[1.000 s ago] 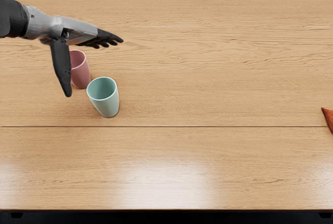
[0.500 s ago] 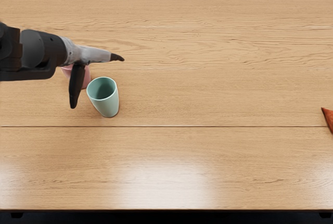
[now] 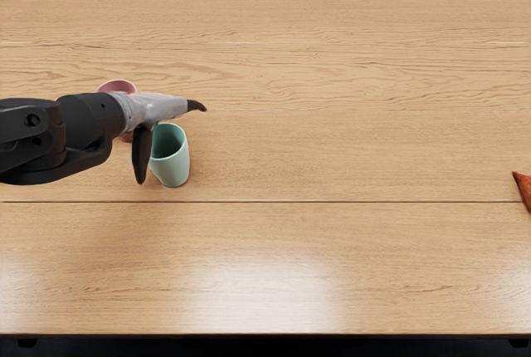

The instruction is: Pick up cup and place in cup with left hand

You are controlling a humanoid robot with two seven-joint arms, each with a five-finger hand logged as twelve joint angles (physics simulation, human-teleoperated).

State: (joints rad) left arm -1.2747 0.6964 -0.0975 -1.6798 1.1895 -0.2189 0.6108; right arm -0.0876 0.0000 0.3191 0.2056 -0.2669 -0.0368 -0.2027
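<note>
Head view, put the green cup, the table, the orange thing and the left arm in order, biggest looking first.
1. Table
2. Left arm
3. Green cup
4. Orange thing, cut off by the picture's edge

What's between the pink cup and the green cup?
In the head view, the left hand, open with its thumb out, shows between the pink cup and green cup; its height I can't tell.

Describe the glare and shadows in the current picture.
Head view: white glare washes the near part of the table, left of centre; a soft, faint shadow darkens the wood below the left arm; the green cup looks sharp.
</note>
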